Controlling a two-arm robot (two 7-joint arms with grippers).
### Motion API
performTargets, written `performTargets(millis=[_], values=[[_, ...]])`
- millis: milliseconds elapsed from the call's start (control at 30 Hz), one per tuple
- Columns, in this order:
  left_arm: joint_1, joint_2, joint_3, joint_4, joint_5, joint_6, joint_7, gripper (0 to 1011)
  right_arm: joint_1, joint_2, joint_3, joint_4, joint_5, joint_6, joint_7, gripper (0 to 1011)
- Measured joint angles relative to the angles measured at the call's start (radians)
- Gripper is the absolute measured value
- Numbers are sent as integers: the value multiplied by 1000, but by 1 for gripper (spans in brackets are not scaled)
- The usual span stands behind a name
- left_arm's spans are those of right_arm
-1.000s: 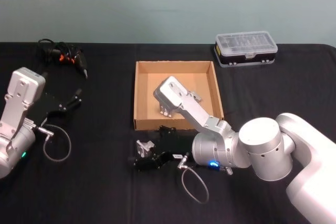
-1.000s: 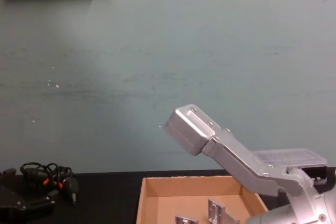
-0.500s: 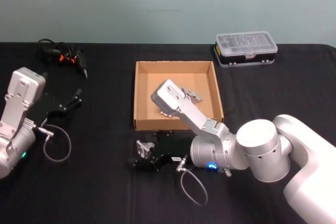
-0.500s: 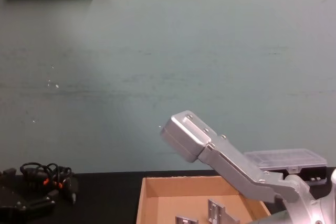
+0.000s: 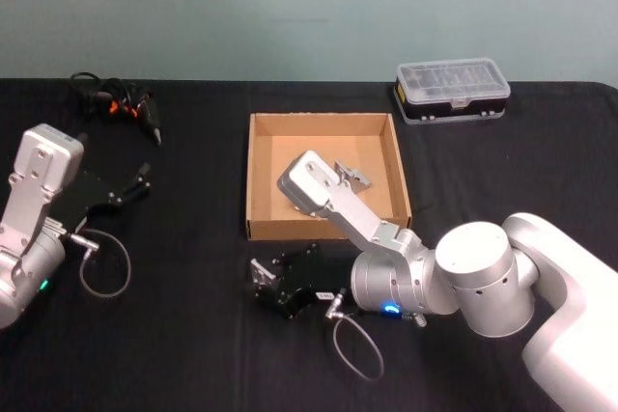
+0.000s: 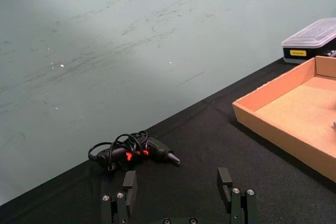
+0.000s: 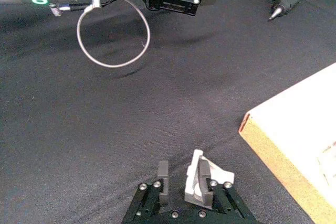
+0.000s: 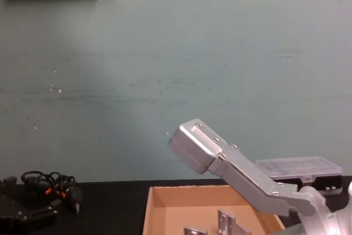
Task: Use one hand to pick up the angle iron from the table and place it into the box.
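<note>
Left claw (image 5: 135,183): parked at the table's (image 5: 193,354) left side, fingers apart, holding nothing.
Cabled tool (image 5: 124,105): far left corner, well clear of the work.
Right claw (image 7: 184,187): low over the table just before the box's (image 5: 259,180) front wall, closing on the angle iron (image 7: 202,174).
Progress: grasp under way; lift over the wall and release remain. Other brackets (image 5: 350,176) lie inside the box.
Obstacle: the front wall.
Black case (image 5: 452,90): far right, clear of the path.

No legible text or labels.
</note>
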Motion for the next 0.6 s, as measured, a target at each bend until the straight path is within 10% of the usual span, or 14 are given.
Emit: performTargets(millis=[300, 600], values=[[0, 0, 0, 0, 0, 0, 0, 1000, -1, 3, -1, -3, -4, -2, 6, 100], [0, 0, 0, 0, 0, 0, 0, 1000, -5, 1, 3, 0, 3, -12, 13, 80]])
